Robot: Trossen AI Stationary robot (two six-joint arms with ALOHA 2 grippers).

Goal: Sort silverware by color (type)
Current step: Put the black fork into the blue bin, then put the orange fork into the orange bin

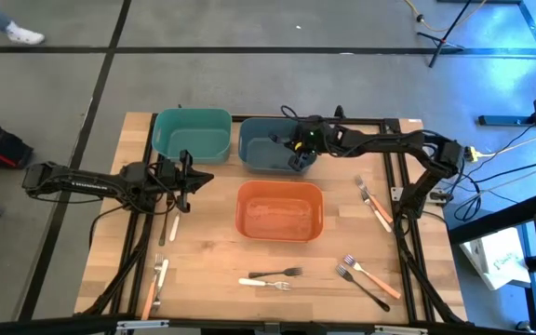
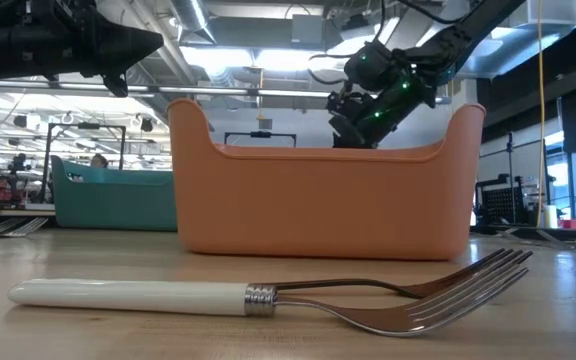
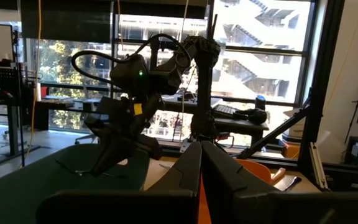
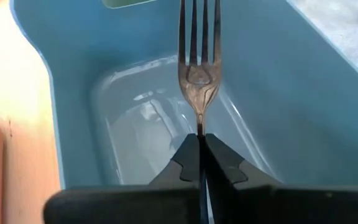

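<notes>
A wooden desk (image 1: 203,265) carries three bins: teal (image 1: 192,135) at the back left, blue-grey (image 1: 268,144) beside it, and orange (image 1: 280,210) in the middle.

The right hand (image 4: 199,163) reaches over the blue-grey bin, its fingers pressed together on the neck of a fork (image 4: 197,68) whose tines point down into the bin. The handle is dark. The bin's floor looks bare beneath the fork.

The left hand (image 1: 182,177) hovers above the desk just in front of the teal bin, its fingers pressed together on nothing.

More silverware lies scattered on the desk. A white-handled fork (image 2: 258,297) and a dark fork (image 1: 275,274) lie near the front edge, two more forks (image 1: 368,276) lie front right, a pair (image 1: 373,203) lies to the right of the orange bin, and some pieces (image 1: 156,279) lie front left.

The step in hand appears to be dropping the held fork into the blue-grey bin. Next, the right hand would need to spread its fingers to release it, then lift clear and go for another matching piece.
</notes>
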